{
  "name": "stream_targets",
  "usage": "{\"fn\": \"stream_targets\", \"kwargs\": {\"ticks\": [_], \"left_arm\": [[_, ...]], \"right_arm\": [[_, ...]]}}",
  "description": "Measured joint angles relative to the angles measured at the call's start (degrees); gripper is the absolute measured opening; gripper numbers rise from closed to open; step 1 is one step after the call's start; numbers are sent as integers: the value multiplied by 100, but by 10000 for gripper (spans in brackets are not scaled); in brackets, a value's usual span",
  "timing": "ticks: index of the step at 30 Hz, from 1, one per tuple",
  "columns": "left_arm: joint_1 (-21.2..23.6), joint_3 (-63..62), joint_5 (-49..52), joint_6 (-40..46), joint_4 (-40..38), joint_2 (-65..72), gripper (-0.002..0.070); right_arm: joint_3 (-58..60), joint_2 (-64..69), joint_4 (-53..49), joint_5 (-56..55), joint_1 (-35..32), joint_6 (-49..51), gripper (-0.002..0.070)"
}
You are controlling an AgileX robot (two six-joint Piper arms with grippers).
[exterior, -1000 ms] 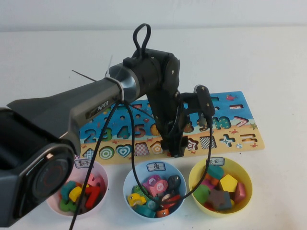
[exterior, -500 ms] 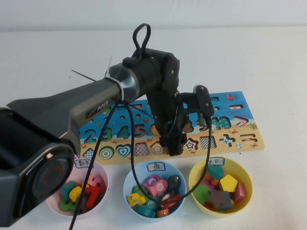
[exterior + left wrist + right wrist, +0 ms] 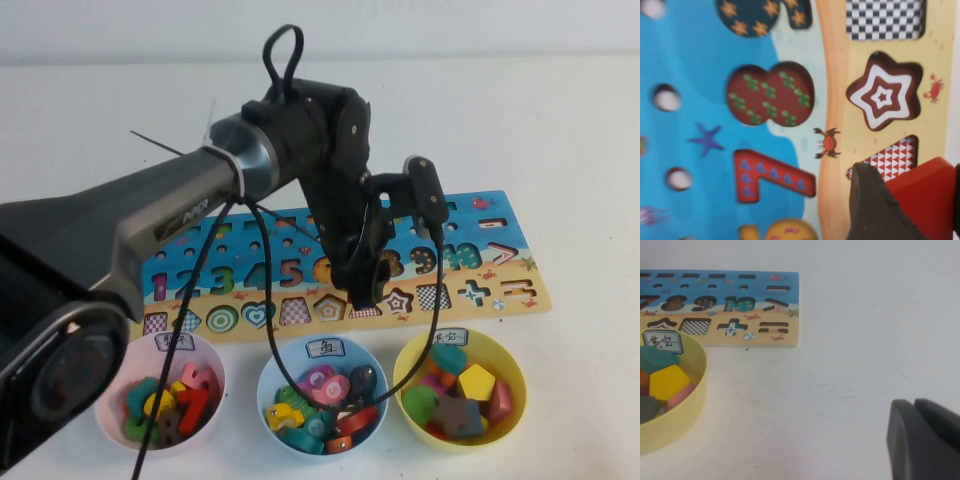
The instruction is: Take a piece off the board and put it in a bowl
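My left gripper [image 3: 362, 296] hangs just above the lower row of the board [image 3: 508, 214], over the triangle slot [image 3: 892, 156]. In the left wrist view, the gripper [image 3: 915, 210] is shut on the red triangle piece [image 3: 922, 192], held slightly above its patterned slot. The arm hides the piece in the high view. The yellow bowl [image 3: 514, 402] stands in front of the board's right end and holds several shape blocks. My right gripper [image 3: 921, 440] is shut and empty over bare table to the right of the yellow bowl [image 3: 696, 390]; it does not show in the high view.
A pink bowl [image 3: 216, 398] of number pieces and a light blue bowl [image 3: 268, 378] of animal pieces stand in a row left of the yellow bowl. The left arm's cable hangs over the light blue bowl. White table lies beyond the board's right end [image 3: 785, 295].
My left gripper has risen a little from the board's lower row, and the arm has shifted slightly left. The bowls and board have not moved.
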Motion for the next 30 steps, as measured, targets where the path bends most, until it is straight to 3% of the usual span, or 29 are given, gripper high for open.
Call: {"fn": "stream_targets", "kwargs": {"ticks": [5, 10, 18, 24, 30], "left_arm": [[-23, 0, 26, 0, -22, -550, 265], [-354, 0, 466, -43, -260, -817, 265], [-1123, 0, 564, -1418, -416, -706, 265], [-1320, 89, 564, -2195, -207, -507, 265], [-1387, 401, 564, -2358, -96, -499, 265]], "right_arm": [[0, 0, 0, 0, 0, 0, -18], [0, 0, 0, 0, 0, 0, -18], [0, 0, 0, 0, 0, 0, -18], [0, 0, 0, 0, 0, 0, -18], [0, 0, 0, 0, 0, 0, -18]]}}
